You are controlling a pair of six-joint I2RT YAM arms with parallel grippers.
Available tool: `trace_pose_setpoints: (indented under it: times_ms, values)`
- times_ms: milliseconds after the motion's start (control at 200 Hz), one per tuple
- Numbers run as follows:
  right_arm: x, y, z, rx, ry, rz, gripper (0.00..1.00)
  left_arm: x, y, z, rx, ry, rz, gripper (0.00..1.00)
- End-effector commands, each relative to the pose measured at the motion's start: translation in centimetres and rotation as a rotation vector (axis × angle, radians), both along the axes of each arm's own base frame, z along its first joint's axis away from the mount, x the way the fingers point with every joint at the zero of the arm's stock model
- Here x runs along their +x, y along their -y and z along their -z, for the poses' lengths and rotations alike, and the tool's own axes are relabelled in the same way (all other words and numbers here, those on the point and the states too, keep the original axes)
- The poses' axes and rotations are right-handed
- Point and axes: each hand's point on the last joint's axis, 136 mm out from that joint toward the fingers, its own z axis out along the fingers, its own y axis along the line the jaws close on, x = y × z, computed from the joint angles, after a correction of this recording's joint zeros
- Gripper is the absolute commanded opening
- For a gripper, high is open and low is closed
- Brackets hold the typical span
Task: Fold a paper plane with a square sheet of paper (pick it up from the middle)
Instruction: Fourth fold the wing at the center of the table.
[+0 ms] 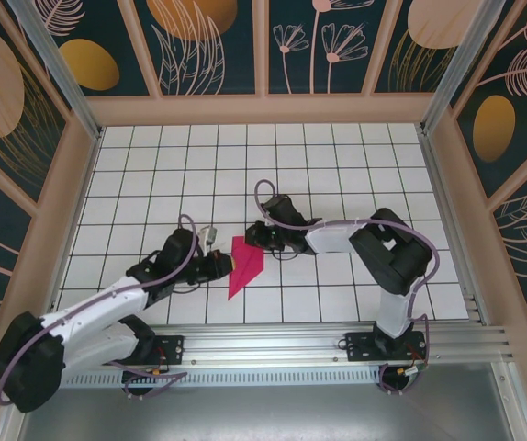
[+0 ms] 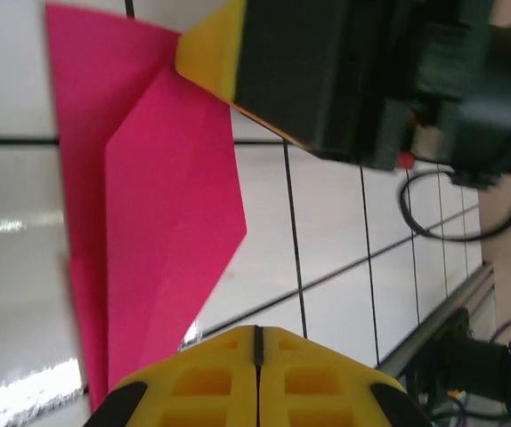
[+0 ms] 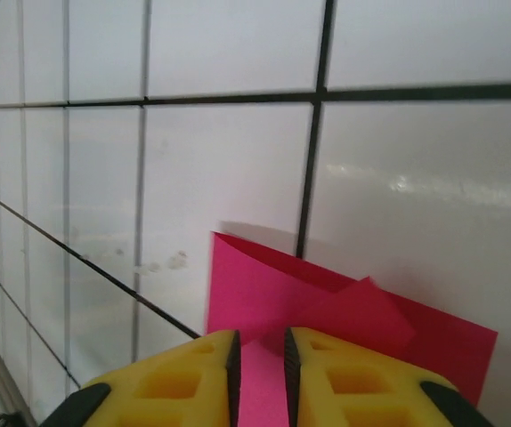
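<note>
**Half-folded paper lay between two claws in the middle of the table**

The paper (image 1: 244, 265) was a pink, part-folded pointed shape. It lay on the white tiled table (image 1: 337, 165), nearer the front edge than the back, with a claw on either side of it.

It looked feather-light and limp, stiff only along its creases. One fold stood up off the tiles in the right wrist view, so it would probably spring open again unless pressed flat. The glossy tiles would likely let it slide under a sideways push. The safest hold was probably a pinch on a creased edge or that raised fold, with the other claw pinning the flat part down.

The left claw (image 1: 216, 266) was clenched, its yellow fingers (image 2: 193, 382) pressed tight together at the paper's near edge. Whether any paper was caught between them could not be told. The right claw (image 1: 256, 236) sat at the paper's far corner. Its jaws were parted by a narrow slit with pink showing through, too loose to be gripping a thin sheet.

The left arm was bent, its elbow out to the left and its forearm reaching back toward the middle. The right arm stood bent at the elbow, its forearm reaching leftward and down to the paper.
</note>
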Motion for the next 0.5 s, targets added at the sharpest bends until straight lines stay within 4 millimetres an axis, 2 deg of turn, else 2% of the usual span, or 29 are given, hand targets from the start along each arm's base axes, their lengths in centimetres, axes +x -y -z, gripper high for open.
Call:
trace_pose_setpoints:
  times_ms: [0,120,255,495]
  values:
    - [0.9,1.0,-3.3,-0.019,0.076,0.043,0.29,1.8,-0.4,1.4,0.102,0.028,-0.026,0.06]
    - [-0.1,3.2,-2.7,-0.040,0.038,0.121,0.30,2.8,-0.5,2.7,0.180,0.026,-0.020,0.06]
    - [-2.3,4.2,-2.3,0.007,-0.024,0.144,0.36,3.1,-0.5,3.6,0.212,0.029,-0.013,0.08]
    - [-5.1,3.2,-0.6,0.008,-0.104,0.105,0.41,3.3,-1.0,5.6,0.288,0.010,0.004,0.08]
